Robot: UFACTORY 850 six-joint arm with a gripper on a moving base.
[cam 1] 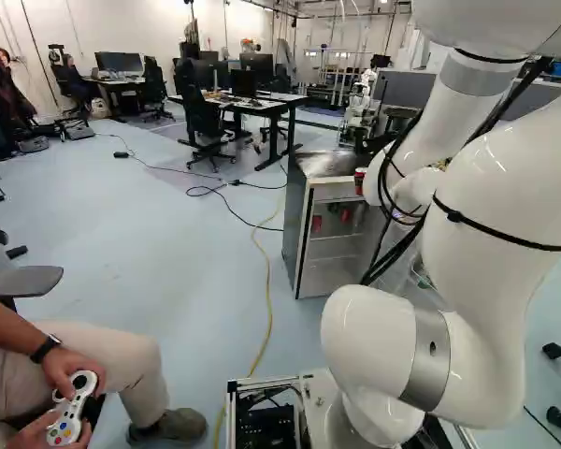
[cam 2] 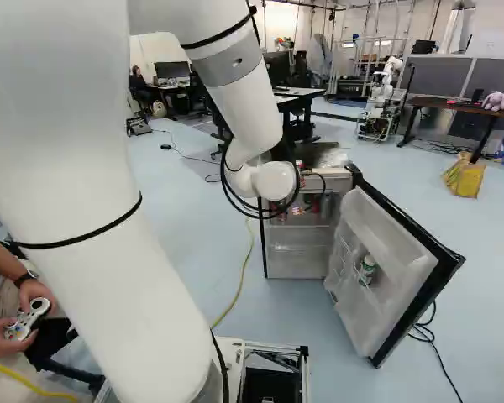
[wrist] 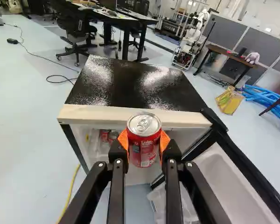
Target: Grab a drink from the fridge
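In the wrist view my gripper (wrist: 144, 144) is shut on a red drink can (wrist: 143, 151), with the orange pads pressing it from two sides. The can is upright, in front of the fridge's upper front edge. The same can (cam 1: 360, 181) shows beside my arm's wrist in the left base view, where the wrist hides the gripper. The small fridge (wrist: 130, 84) has a dark top. Its white-lined door (cam 2: 378, 260) hangs open. Inside stand more red cans (wrist: 104, 136), partly hidden. A bottle (cam 2: 367, 269) sits in the door shelf.
A yellow cable (cam 1: 266, 281) runs along the floor left of the fridge. Desks (cam 1: 252, 106) and office chairs are farther back. Another robot (wrist: 193, 39) stands beyond the fridge. Close at the left of the left base view, a seated person's hands hold a game controller (cam 1: 73, 412).
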